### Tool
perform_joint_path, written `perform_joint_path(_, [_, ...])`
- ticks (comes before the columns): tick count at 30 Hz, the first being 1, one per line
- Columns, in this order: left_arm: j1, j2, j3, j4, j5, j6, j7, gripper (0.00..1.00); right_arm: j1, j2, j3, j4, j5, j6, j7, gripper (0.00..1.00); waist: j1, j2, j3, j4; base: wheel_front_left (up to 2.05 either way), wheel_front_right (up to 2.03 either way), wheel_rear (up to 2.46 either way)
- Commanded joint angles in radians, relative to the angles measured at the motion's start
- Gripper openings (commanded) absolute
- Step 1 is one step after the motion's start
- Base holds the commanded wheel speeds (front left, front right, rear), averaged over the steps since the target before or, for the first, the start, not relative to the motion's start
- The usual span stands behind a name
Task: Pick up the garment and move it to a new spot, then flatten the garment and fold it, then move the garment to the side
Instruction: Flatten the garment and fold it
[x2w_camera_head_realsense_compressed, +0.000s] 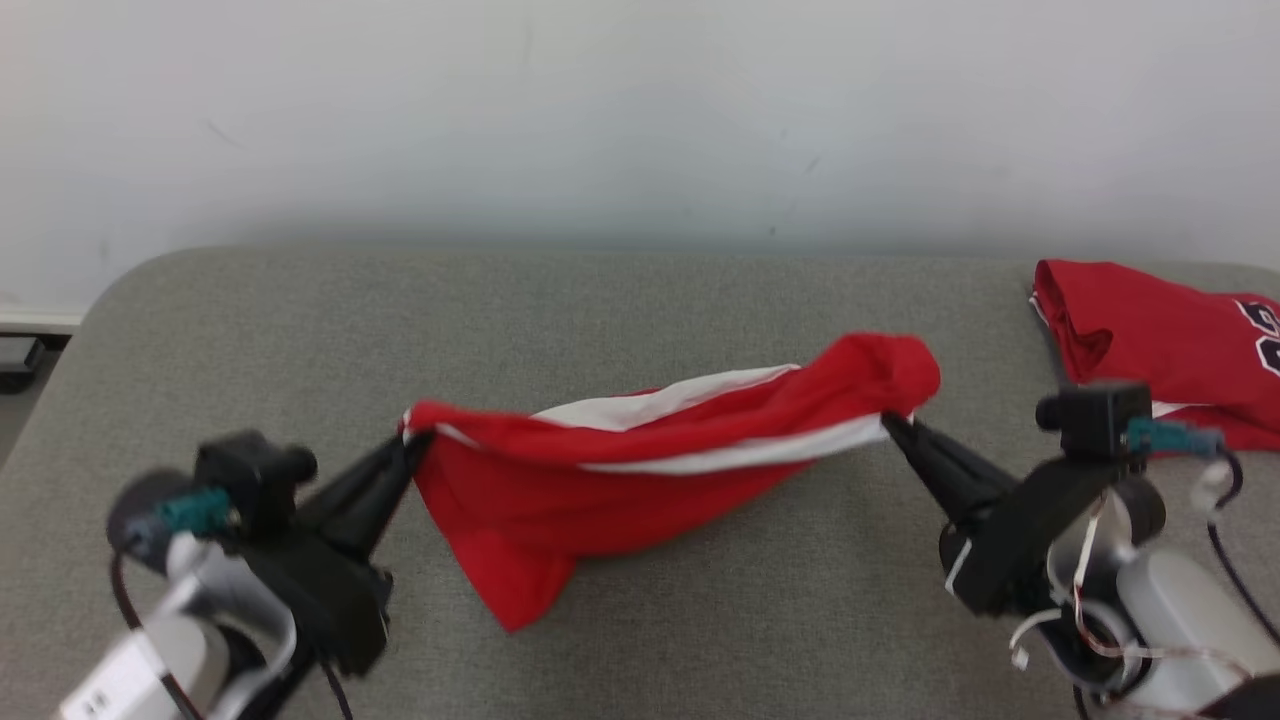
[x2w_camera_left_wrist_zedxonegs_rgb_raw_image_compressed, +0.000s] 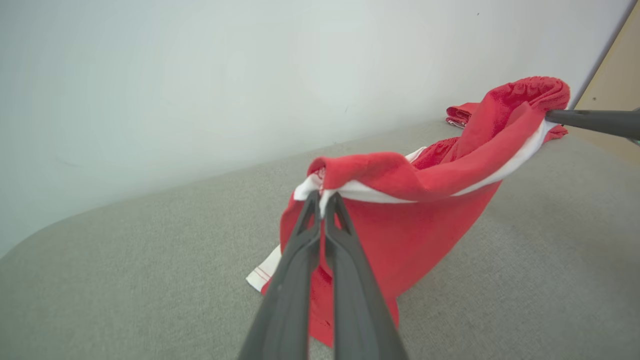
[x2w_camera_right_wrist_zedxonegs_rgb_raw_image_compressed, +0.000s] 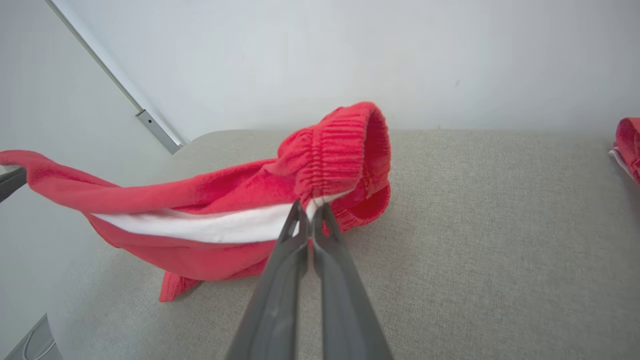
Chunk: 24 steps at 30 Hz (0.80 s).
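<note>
The garment (x2w_camera_head_realsense_compressed: 640, 470) is a pair of red shorts with white side stripes, stretched between both grippers above the grey table (x2w_camera_head_realsense_compressed: 640, 300). My left gripper (x2w_camera_head_realsense_compressed: 408, 442) is shut on its left end, seen close in the left wrist view as the left gripper (x2w_camera_left_wrist_zedxonegs_rgb_raw_image_compressed: 322, 196) pinching the white-edged hem of the garment (x2w_camera_left_wrist_zedxonegs_rgb_raw_image_compressed: 415, 220). My right gripper (x2w_camera_head_realsense_compressed: 890, 422) is shut on the right end, just under the ribbed waistband; the right wrist view shows the right gripper (x2w_camera_right_wrist_zedxonegs_rgb_raw_image_compressed: 311, 206) clamped on the garment (x2w_camera_right_wrist_zedxonegs_rgb_raw_image_compressed: 220, 200). A loose corner hangs down and touches the table.
A second red garment (x2w_camera_head_realsense_compressed: 1160, 340) with dark print lies at the table's far right edge. A pale wall rises right behind the table. The rounded left corner of the table (x2w_camera_head_realsense_compressed: 130, 290) drops off to the floor.
</note>
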Motion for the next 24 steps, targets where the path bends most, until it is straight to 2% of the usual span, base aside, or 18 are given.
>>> perform_joint_path(1, [-0.056, 0.017, -0.002, 0.000, -0.024, -0.004, 0.011, 0.00, -0.051, -0.015, 0.003, 0.007, 0.001, 0.000, 0.016, 0.00, 0.0000, -0.0001, 0.025, -0.011, 0.00, 0.00, 0.00])
perform_joint_path(4, [-0.175, 0.052, -0.018, 0.020, -0.040, -0.011, 0.027, 0.00, -0.155, -0.009, 0.014, 0.033, 0.018, 0.000, 0.048, 0.00, 0.0000, -0.0001, 0.062, -0.021, 0.00, 0.00, 0.00])
perform_joint_path(6, [-0.260, 0.051, -0.039, 0.031, -0.091, -0.010, 0.026, 0.00, -0.237, -0.003, 0.014, 0.059, 0.029, 0.000, 0.060, 0.00, 0.0000, -0.0001, 0.086, -0.025, 0.00, 0.00, 0.00])
perform_joint_path(9, [-0.407, 0.083, -0.069, 0.063, -0.163, -0.010, 0.021, 0.00, -0.370, 0.019, 0.006, 0.116, 0.053, 0.000, 0.076, 0.00, 0.0000, -0.0001, 0.132, -0.031, 0.00, 0.00, 0.00])
perform_joint_path(11, [-0.510, 0.115, -0.114, 0.104, -0.171, -0.010, 0.024, 0.00, -0.467, 0.037, 0.000, 0.169, 0.072, 0.000, 0.085, 0.00, 0.0000, -0.0001, 0.165, -0.037, 0.00, 0.00, 0.00])
perform_joint_path(13, [-0.604, 0.111, -0.139, 0.154, -0.227, -0.011, 0.020, 0.00, -0.563, 0.049, -0.007, 0.232, 0.082, 0.000, 0.092, 0.00, 0.0000, -0.0001, 0.198, -0.041, 0.00, 0.00, 0.00])
perform_joint_path(14, [-0.663, 0.136, -0.169, 0.175, -0.199, -0.011, 0.024, 0.00, -0.613, 0.054, -0.006, 0.265, 0.082, 0.000, 0.094, 0.00, 0.0000, -0.0001, 0.216, -0.045, 0.00, 0.00, 0.00])
perform_joint_path(16, [-0.760, 0.135, -0.197, 0.219, -0.247, -0.009, 0.022, 0.00, -0.718, 0.075, -0.020, 0.340, 0.089, 0.000, 0.089, 0.00, 0.0000, -0.0001, 0.256, -0.054, 0.00, 0.00, 0.00])
perform_joint_path(19, [-0.907, 0.156, -0.262, 0.290, -0.256, -0.009, 0.028, 0.00, -0.872, 0.101, -0.031, 0.458, 0.069, 0.000, 0.069, 0.00, 0.0000, -0.0001, 0.314, -0.067, 0.00, 0.00, 0.00])
perform_joint_path(24, [-1.129, 0.144, -0.338, 0.418, -0.323, -0.009, 0.011, 0.00, -1.099, 0.151, -0.040, 0.638, 0.040, 0.000, 0.027, 0.00, 0.0000, -0.0001, 0.412, -0.082, 0.00, 0.00, 0.00])
